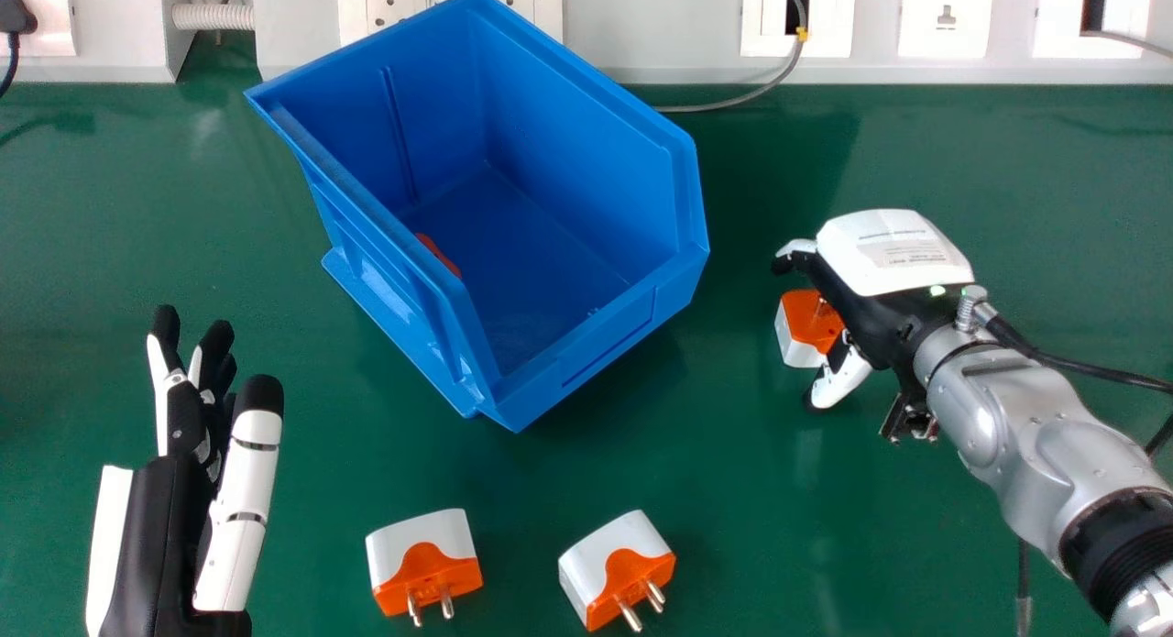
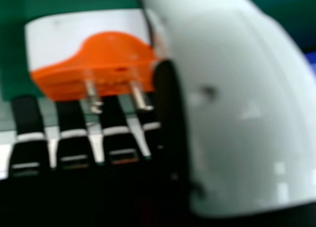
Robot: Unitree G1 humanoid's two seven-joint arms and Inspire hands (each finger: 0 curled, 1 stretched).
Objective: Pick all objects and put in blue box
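My right hand [image 1: 880, 280] is low over the table, right of the blue box [image 1: 596, 344], its fingers relaxed around an orange-and-white adapter [image 1: 811, 321] without a visible pinch. In the right hand view, the adapter [image 2: 94, 49] lies beyond the fingertips, prongs toward them, beside the thumb of my right hand [image 2: 237, 103]. Two similar adapters, one left [image 1: 424, 564] and one right [image 1: 616, 568], lie near the front edge of the head view. Inside the box, an orange piece [image 1: 438, 255] is partly hidden by its wall. My left hand [image 1: 169, 518] is at the left, fingers straight.
The box stands angled on the green table [image 1: 733, 490]. Behind it runs a white socket panel [image 1: 678, 32], from which a grey cable [image 1: 733, 101] trails behind the box. A black cable [image 1: 1100, 371] runs along my right forearm.
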